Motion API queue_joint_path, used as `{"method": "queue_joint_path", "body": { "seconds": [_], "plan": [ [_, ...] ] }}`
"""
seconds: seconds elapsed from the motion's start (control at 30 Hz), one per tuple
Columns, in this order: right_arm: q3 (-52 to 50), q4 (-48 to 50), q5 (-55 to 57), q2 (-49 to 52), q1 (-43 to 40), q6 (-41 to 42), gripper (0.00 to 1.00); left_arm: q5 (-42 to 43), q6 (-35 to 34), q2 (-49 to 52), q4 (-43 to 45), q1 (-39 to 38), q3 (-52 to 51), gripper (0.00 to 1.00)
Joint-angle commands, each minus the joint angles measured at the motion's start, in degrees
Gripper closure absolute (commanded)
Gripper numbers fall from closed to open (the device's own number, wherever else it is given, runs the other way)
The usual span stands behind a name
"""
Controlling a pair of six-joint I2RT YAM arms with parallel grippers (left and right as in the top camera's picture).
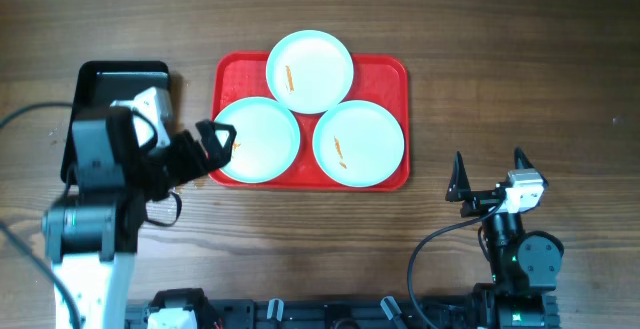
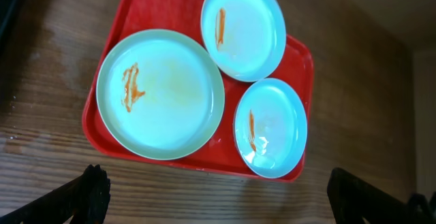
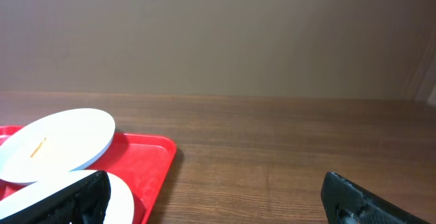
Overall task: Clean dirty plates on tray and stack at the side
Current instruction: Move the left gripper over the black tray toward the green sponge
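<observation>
The red tray lies in the middle of the table with three pale plates on it. The far plate, the left plate and the right plate each carry an orange smear. My left gripper is open and empty at the tray's left edge, just beside the left plate. In the left wrist view its fingers frame bare table in front of the tray, with the left plate closest. My right gripper is open and empty, to the right of the tray.
A black rectangular bin stands left of the tray, partly under my left arm. The right wrist view shows the tray's corner, two plates and wood table between the fingers.
</observation>
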Motion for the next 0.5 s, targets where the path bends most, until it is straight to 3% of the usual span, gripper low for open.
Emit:
{"method": "queue_joint_path", "body": {
  "seconds": [0.0,0.03,0.07,0.17,0.27,0.47],
  "plan": [
    [-0.07,0.13,0.57,-0.35,-0.07,-1.01,0.0,3.54,1.33,5.68,-0.46,-0.17,1.66,0.0],
    [-0.07,0.13,0.57,-0.35,-0.07,-1.01,0.0,2.56,1.11,6.75,-0.48,-0.15,1.66,0.0],
    [-0.07,0.13,0.57,-0.35,-0.07,-1.01,0.0,-7.26,-6.23,8.39,-2.1,-0.15,2.38,0.0],
    [-0.07,0.13,0.57,-0.35,-0.07,-1.01,0.0,-26.97,-10.84,13.33,-7.23,0.33,8.61,0.0],
    [-0.07,0.13,0.57,-0.35,-0.07,-1.01,0.0,-29.97,-10.73,20.57,-7.15,5.14,15.32,0.0],
    [-0.07,0.13,0.57,-0.35,-0.07,-1.01,0.0,-33.55,-10.78,34.23,0.0,14.8,16.02,0.0]
  ]
}}
